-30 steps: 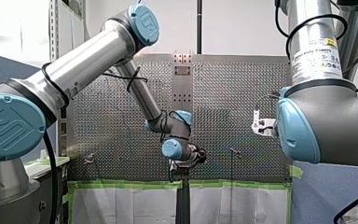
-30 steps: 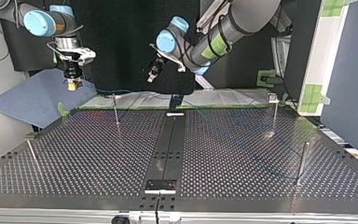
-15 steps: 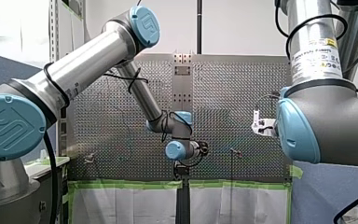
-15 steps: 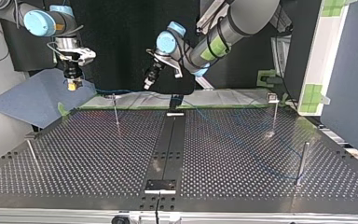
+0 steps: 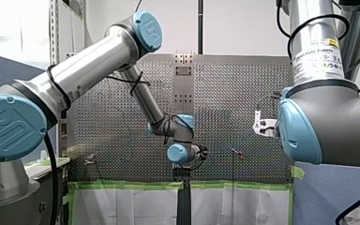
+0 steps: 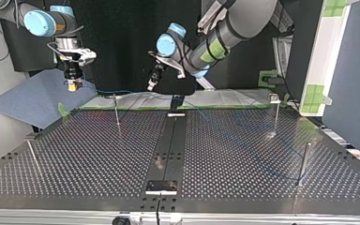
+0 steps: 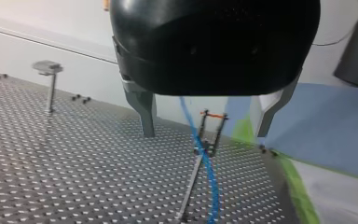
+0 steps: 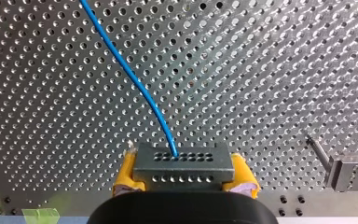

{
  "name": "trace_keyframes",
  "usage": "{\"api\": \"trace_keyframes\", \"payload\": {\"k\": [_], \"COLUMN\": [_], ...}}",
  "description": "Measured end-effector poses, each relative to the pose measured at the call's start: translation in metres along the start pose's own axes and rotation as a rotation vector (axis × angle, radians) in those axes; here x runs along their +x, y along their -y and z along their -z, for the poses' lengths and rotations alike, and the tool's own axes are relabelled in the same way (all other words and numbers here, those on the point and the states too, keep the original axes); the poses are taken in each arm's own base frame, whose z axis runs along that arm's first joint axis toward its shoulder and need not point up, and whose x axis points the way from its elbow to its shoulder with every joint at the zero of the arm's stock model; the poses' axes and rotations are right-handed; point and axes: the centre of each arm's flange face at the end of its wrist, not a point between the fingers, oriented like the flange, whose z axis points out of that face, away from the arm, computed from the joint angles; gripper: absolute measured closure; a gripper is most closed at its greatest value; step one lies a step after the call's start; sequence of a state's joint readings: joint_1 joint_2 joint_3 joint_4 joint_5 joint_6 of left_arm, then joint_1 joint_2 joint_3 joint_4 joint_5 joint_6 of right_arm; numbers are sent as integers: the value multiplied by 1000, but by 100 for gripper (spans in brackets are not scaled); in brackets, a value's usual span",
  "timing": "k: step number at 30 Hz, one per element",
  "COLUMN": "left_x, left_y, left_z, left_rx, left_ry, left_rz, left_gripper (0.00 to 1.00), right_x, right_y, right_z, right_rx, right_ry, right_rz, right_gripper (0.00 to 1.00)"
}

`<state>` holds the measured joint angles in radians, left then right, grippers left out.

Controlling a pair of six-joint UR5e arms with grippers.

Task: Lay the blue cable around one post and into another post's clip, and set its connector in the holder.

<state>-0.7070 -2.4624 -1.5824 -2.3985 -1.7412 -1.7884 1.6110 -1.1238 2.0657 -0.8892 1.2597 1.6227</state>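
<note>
Connector (image 8: 182, 164): grey metal block with two rows of small holes, held level between the yellow pads of the right gripper (image 8: 182, 179). Blue cable (image 8: 129, 74): thin, seen leaving the connector's upper face and curving away over the perforated plate; in the left wrist view it is seen crossing the upper part of a forked post (image 7: 213, 130) with a red crossbar. Post with a block head (image 8: 348, 173): stood beside the connector, apart from the cable.

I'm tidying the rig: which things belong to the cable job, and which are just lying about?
Job: blue cable; connector, clamped in my right tool; my left tool, open; forked post; perforated table.
Lying about: green tape; blue mat; white sheet.
</note>
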Motion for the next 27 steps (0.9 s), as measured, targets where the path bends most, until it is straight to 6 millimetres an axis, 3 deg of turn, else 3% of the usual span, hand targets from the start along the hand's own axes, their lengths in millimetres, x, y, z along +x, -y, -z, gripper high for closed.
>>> {"api": "trace_keyframes", "payload": {"k": [14, 27], "left_x": [-2, 16], "left_y": [-6, -3], "left_z": [-19, -31], "left_rx": [-48, -46], "left_ry": [-17, -31], "left_rz": [-8, -7], "left_gripper": [1, 1], "right_x": [0, 0], "right_y": [0, 0], "right_z": [0, 0], "right_rx": [0, 1], "right_ry": [1, 0], "right_rz": [1, 0], "right_gripper": [100, 100]}}
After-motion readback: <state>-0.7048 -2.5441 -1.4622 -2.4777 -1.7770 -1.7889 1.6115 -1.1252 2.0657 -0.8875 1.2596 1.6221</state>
